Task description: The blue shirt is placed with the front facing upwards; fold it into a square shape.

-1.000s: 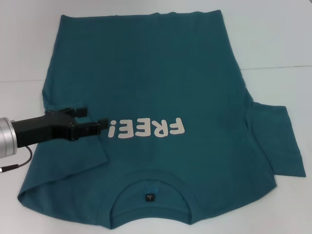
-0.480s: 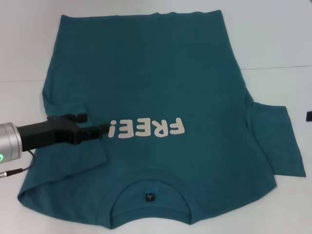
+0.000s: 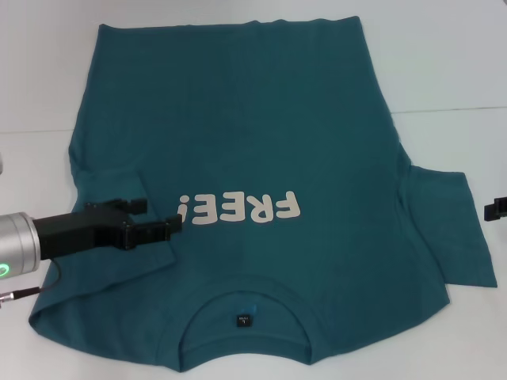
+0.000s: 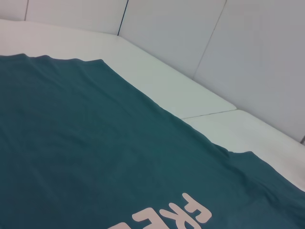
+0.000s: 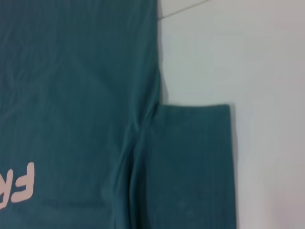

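The blue shirt point(image 3: 253, 127) lies flat on the white table, front up, with the off-white "FREE!" print point(image 3: 238, 210) and the neck label point(image 3: 243, 321) toward the near edge. Its left sleeve point(image 3: 111, 257) is folded in over the body. My left gripper point(image 3: 154, 218) hovers open over that folded sleeve, just left of the print, with nothing between its fingers. The right sleeve point(image 3: 455, 229) lies spread out flat, also in the right wrist view point(image 5: 190, 167). Only a black tip of my right gripper point(image 3: 495, 210) shows at the right edge, beside that sleeve.
The white table point(image 3: 444, 63) has bare surface to the right of the shirt and behind it, with a seam line point(image 3: 451, 110) across it. White wall panels point(image 4: 214, 43) stand behind the table in the left wrist view.
My left gripper has shifted toward the near edge and its fingers have stayed spread. The right gripper's tip has come into view at the right edge.
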Action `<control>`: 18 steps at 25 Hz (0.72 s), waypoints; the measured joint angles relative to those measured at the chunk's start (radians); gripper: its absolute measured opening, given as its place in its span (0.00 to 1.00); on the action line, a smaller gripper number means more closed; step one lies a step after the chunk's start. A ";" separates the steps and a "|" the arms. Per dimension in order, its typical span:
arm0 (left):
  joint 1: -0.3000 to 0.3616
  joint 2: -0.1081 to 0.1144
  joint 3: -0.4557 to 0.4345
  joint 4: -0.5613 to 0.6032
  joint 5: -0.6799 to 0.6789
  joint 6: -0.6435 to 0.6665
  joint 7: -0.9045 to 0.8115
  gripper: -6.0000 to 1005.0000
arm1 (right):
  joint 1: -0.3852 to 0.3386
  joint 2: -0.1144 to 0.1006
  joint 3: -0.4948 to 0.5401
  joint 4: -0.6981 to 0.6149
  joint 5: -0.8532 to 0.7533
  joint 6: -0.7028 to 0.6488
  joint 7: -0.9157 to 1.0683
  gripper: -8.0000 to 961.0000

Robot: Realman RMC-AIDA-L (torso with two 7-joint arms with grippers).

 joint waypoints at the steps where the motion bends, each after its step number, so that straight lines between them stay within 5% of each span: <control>1: 0.000 -0.001 0.001 0.002 0.000 -0.001 0.000 0.88 | 0.000 0.001 -0.002 0.010 0.000 0.007 -0.001 0.95; 18: 0.001 -0.002 0.002 0.012 0.000 -0.018 0.004 0.88 | -0.004 0.018 -0.002 0.046 0.008 0.069 -0.010 0.95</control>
